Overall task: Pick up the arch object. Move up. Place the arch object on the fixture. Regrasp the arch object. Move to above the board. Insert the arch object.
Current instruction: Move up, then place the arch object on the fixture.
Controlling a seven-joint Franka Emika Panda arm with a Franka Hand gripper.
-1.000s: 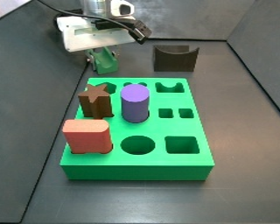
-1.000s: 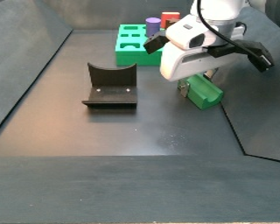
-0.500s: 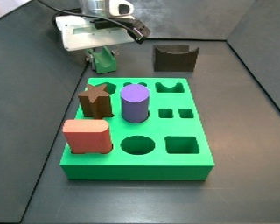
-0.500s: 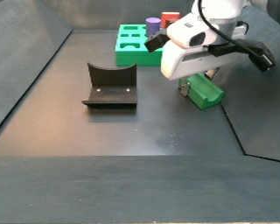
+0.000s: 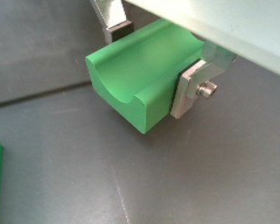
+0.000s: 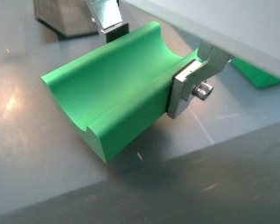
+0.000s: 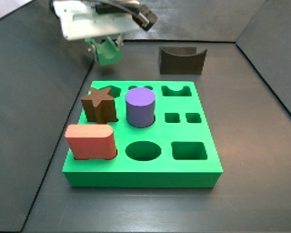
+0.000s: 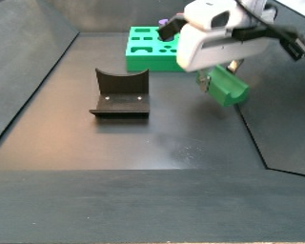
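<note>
The pincer (image 8: pixel 223 74) pinches the arch object (image 8: pixel 227 88) between its silver fingers (image 5: pixel 192 87), holding it clear of the table (image 8: pixel 168 143). The fixture (image 8: pixel 118 93) stands well apart, lower and to one side. Risk: a shallow pad grip may let the arch rotate or slip during transfer, misaligning placement.

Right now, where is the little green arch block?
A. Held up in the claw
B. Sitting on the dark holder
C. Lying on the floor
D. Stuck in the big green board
A. The claw pinches the arch object between its silver fingers, lifted above the floor, away from the fixture and the board.
</note>
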